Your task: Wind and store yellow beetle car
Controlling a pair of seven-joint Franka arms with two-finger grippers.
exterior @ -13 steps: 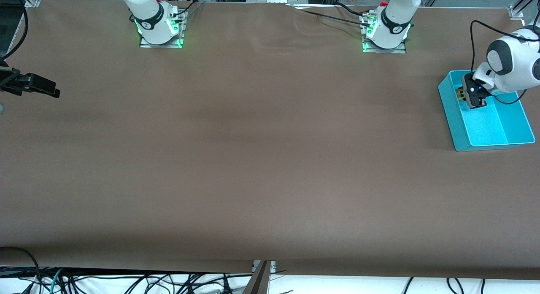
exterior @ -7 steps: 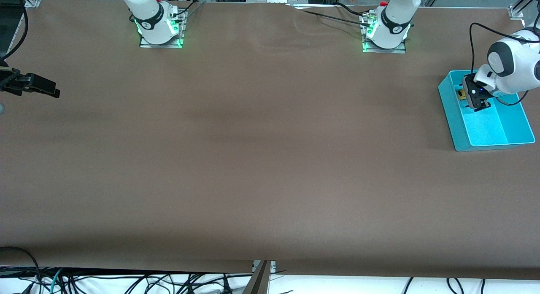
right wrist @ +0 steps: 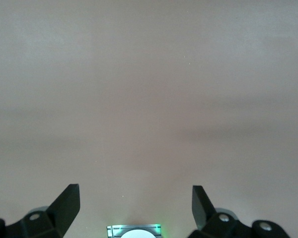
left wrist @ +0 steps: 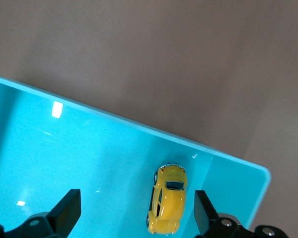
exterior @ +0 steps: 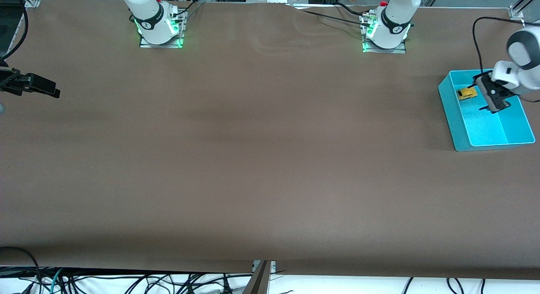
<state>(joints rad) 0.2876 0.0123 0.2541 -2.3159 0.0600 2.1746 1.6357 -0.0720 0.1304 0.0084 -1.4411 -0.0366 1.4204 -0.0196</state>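
The yellow beetle car lies on its wheels on the floor of a teal bin. It sits in the bin's corner farthest from the front camera, by the wall toward the right arm's end. My left gripper hangs open over the bin, above the car and not touching it. In the left wrist view the car shows close to one finger. My right gripper waits open and holding nothing over the right arm's end of the table.
The bin stands at the left arm's end of the brown table. Both arm bases are bolted along the table edge farthest from the front camera. The right arm's base shows under its gripper.
My left gripper has opened and let go of the car. It has risen and drifted toward the table's end, leaving the car uncovered in the bin. The right arm has not moved.
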